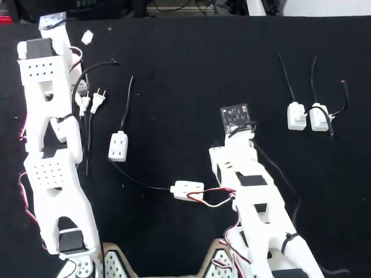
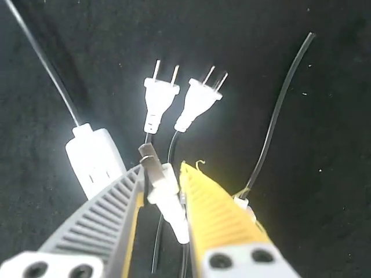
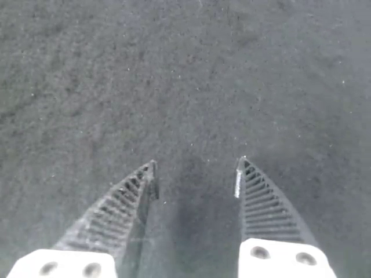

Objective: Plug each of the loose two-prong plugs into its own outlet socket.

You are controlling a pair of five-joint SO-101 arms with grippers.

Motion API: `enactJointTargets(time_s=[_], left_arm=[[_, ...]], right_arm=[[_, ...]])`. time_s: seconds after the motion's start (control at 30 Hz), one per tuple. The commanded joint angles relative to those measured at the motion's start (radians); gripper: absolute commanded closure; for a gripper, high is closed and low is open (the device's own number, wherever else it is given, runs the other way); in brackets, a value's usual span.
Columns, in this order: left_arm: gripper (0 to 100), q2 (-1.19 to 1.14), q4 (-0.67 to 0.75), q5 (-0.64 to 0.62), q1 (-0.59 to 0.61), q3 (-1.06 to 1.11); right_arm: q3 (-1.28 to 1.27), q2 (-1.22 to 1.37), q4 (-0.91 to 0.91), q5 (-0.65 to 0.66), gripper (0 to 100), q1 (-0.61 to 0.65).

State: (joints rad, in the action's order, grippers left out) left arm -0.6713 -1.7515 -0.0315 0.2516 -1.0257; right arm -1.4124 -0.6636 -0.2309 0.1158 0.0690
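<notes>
Where the left arm [image 1: 49, 150] leans over the black cloth [image 1: 185, 63], the left gripper [image 2: 162, 168] has its grey and yellow jaws pinched nearly together on a white two-prong plug [image 2: 165, 197]. Two flat metal prongs jut out past the fingertips and a black cord trails back between them. The landmark is the white outlet socket [image 1: 117, 146], an oblong block lying flat with a thin black cord at its far end. The held plug sits left of this socket. Two loose plugs [image 1: 91, 102] lie side by side just left of the socket and a little farther from the arm bases. Each has a white tapered body, two bare metal prongs pointing away from the arms, and a black cord. Right of the socket and nearer the arm bases lies a second socket [image 1: 187, 189], with a black cord running between the two. Farther right, the right gripper [image 3: 196, 168] hangs over bare cloth, jaws spread wide, gripping nothing. Well right of the socket, two more white outlet blocks [image 1: 308, 116] sit close together, each with a black cord.
</notes>
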Motion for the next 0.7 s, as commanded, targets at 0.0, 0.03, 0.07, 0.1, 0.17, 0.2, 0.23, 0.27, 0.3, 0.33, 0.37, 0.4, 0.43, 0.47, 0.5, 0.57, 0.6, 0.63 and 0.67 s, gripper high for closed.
enactJointTargets(time_s=[0.0, 0.03, 0.07, 0.1, 0.17, 0.2, 0.23, 0.27, 0.3, 0.33, 0.37, 0.4, 0.43, 0.47, 0.5, 0.57, 0.6, 0.63, 0.67], left_arm=[[97, 0.057, -0.012, -0.005, -0.015, 0.077], [97, 0.094, -0.012, -0.005, -0.019, 0.130], [97, 0.138, -0.012, -0.005, -0.030, 0.191], [97, 0.190, -0.011, -0.003, -0.041, 0.259], [97, 0.304, -0.003, 0.002, -0.062, 0.374], [97, 0.364, 0.014, 0.017, -0.076, 0.433], [97, 0.416, 0.038, 0.032, -0.090, 0.493], [97, 0.474, 0.063, 0.040, -0.102, 0.567], [97, 0.528, 0.095, 0.046, -0.116, 0.641], [97, 0.580, 0.126, 0.046, -0.131, 0.717], [97, 0.629, 0.153, 0.046, -0.145, 0.794], [97, 0.677, 0.183, 0.046, -0.165, 0.868], [97, 0.720, 0.213, 0.041, -0.191, 0.944], [97, 0.760, 0.244, 0.041, -0.220, 1.020], [97, 0.802, 0.275, 0.041, -0.255, 1.095], [97, 0.881, 0.348, 0.040, -0.328, 1.234], [97, 0.916, 0.382, 0.040, -0.363, 1.296], [97, 0.950, 0.420, 0.040, -0.397, 1.357], [97, 0.976, 0.462, 0.038, -0.427, 1.414]], right_arm=[[0.071, -0.039, 0.000, -0.008, 80.4, -0.015], [0.071, -0.039, 0.000, -0.008, 80.4, -0.015], [0.071, -0.039, 0.000, -0.008, 80.4, -0.015], [0.071, -0.039, 0.000, -0.008, 80.4, -0.015], [0.071, -0.039, 0.000, -0.008, 80.4, -0.014], [0.071, -0.039, 0.000, -0.008, 80.4, -0.014], [0.071, -0.039, 0.000, -0.008, 80.4, -0.014], [0.071, -0.039, 0.000, -0.008, 80.4, -0.014], [0.071, -0.039, 0.000, -0.008, 80.4, -0.014], [0.071, -0.039, 0.000, -0.008, 80.4, -0.014], [0.071, -0.039, 0.000, -0.008, 80.4, -0.014], [0.071, -0.039, 0.000, -0.008, 80.4, -0.014], [0.071, -0.039, 0.000, -0.008, 80.4, -0.014], [0.071, -0.039, 0.000, -0.008, 80.4, -0.014], [0.073, -0.039, 0.000, -0.008, 80.4, -0.015], [0.074, -0.039, -0.005, -0.008, 80.4, -0.017], [0.076, -0.039, -0.006, -0.008, 80.4, -0.017], [0.074, -0.039, -0.008, -0.008, 80.4, -0.015], [0.074, -0.039, -0.008, -0.008, 80.4, -0.015]])
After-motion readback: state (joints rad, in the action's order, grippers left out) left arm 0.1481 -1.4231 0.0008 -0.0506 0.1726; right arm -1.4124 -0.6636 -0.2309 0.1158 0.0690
